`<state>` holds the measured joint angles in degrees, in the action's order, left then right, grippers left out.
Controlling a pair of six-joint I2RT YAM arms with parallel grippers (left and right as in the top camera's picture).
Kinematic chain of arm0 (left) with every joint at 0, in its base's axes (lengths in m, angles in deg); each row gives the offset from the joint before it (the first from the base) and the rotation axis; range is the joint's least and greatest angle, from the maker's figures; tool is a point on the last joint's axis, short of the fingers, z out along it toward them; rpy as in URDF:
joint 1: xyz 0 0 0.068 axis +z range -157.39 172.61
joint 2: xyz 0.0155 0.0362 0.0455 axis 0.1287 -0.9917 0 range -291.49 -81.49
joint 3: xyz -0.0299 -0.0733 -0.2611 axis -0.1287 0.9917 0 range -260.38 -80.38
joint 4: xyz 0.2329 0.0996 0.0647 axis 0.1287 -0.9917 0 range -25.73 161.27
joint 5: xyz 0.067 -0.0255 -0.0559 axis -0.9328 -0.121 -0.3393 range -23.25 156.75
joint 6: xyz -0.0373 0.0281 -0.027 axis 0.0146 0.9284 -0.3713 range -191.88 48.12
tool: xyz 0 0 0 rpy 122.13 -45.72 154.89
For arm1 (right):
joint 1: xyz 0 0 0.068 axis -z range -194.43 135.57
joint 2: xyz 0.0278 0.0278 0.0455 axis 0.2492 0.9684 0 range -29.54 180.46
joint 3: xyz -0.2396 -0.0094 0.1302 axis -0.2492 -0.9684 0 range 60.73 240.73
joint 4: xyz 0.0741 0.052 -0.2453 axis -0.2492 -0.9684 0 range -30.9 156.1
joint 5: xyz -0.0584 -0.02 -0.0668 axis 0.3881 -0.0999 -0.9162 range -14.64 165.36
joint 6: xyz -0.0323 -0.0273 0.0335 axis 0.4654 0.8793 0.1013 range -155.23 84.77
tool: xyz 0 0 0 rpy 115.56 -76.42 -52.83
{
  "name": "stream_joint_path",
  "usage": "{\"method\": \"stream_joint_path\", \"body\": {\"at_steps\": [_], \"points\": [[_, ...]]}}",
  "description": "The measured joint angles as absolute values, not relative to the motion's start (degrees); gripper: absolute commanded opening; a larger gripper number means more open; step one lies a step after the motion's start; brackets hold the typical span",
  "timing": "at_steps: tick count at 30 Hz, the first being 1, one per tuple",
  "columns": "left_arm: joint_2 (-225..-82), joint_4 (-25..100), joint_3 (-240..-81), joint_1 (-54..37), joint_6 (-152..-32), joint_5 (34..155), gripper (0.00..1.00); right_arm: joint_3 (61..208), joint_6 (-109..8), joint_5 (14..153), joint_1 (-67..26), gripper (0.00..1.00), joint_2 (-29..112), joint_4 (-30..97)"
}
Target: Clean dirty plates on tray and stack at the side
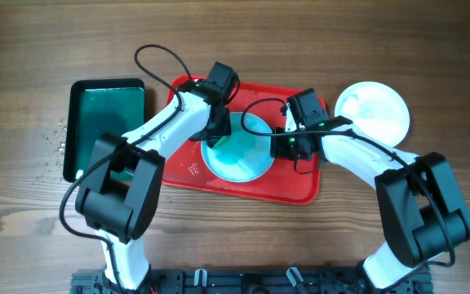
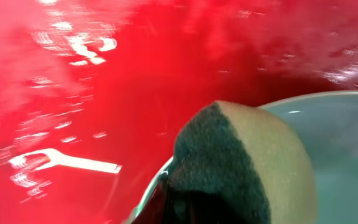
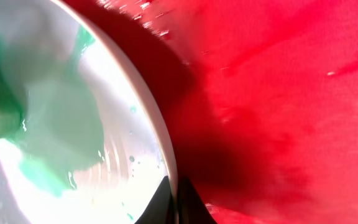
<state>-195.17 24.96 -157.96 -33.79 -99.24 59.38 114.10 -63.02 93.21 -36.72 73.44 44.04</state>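
Broadly, everything sits on a brown wooden bench (image 1: 23,49) with long grain running across it, and no more of the room shows than that planking and a dark rail along the near edge. The largest thing on it is the red tray (image 1: 300,184), lying near the middle, its glossy floor wet and throwing back white glints in both wrist views. To its left, just beside it but apart, is the smaller dark tray (image 1: 76,122), holding a shallow pool of greenish water. On the red tray lies a turquoise plate (image 1: 243,159), flat, its bowl smeared with teal liquid. A white plate (image 1: 372,110) rests on the bare bench just off the tray's far right corner, also flat, with a faint green tinge inside. My two arms reach in from the near side and meet over the turquoise plate. My right tool (image 1: 282,145) is at the plate's right edge, its fingers drawn narrow on the rim, which runs in between the two dark tips. My left tool (image 1: 215,140) is at the plate's left edge, closed around a sponge (image 2: 241,155) with a dark green scouring face and a tan body, which overhangs the rim. Smallest of all, a scatter of water droplets (image 1: 54,145) dots the wood left of the dark tray.
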Motion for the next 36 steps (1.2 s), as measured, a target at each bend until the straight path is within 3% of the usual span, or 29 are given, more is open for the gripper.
{"method": "stream_joint_path", "body": {"at_steps": [7,17,23,25,28,36], "points": [[-188.3,23.8,-156.9,-29.0,-102.9,54.4,0.04,114.1,-63.0,93.8,-36.7,0.04,73.5,43.3],[-181.8,25.9,-156.8,-23.3,-100.7,73.0,0.04,114.9,-62.8,94.3,-36.3,0.04,73.2,39.6],[-179.7,23.5,-156.7,-8.0,-101.6,75.3,0.04,117.4,-60.5,89.9,-36.3,0.04,70.3,30.8],[-178.5,21.1,-156.7,1.8,-102.0,75.8,0.04,120.5,-58.9,85.7,-36.5,0.04,65.9,28.4],[-178.3,20.4,-156.5,8.4,-102.2,78.2,0.04,126.0,-56.2,78.4,-38.1,0.04,61.4,25.5],[-178.3,23.5,-154.4,13.6,-102.3,80.2,0.04,136.8,-47.1,55.3,-49.4,0.04,57.1,22.8]]}}
